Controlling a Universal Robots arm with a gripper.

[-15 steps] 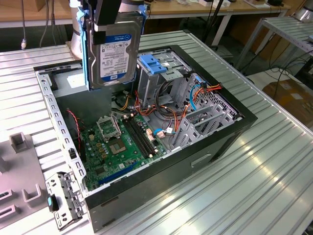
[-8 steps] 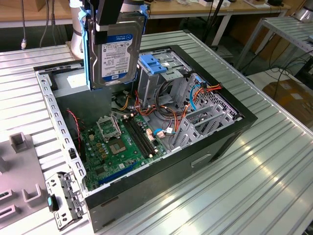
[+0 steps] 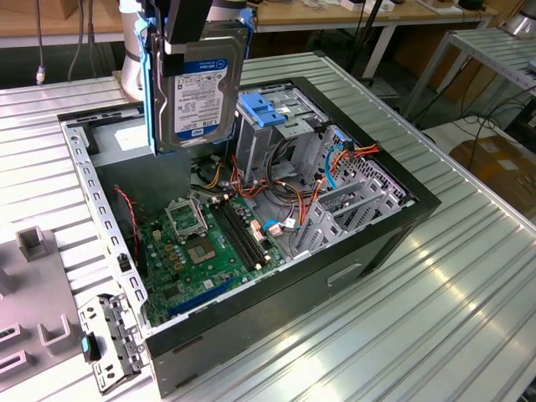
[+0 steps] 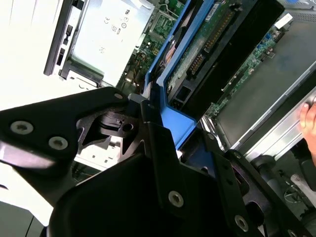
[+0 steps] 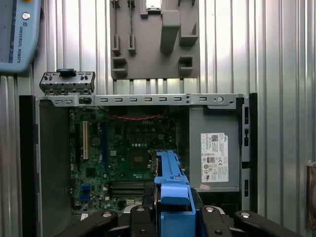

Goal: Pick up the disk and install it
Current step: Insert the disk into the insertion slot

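Note:
My gripper is shut on the top of the disk, a silver hard drive with a white, blue and black label and blue side rails. The disk hangs upright in the air above the back of the open computer case, over the power supply end. The grey drive cage with its blue latch stands to the exterior view's right of the disk. In both wrist views the black fingers clamp the blue rail, with the disk's circuit board side facing one camera.
The green motherboard lies on the case floor below, with red and orange cables beside the cage. The grey power supply with a white sticker sits in a case corner. A grey fixture plate lies outside on the ribbed metal table.

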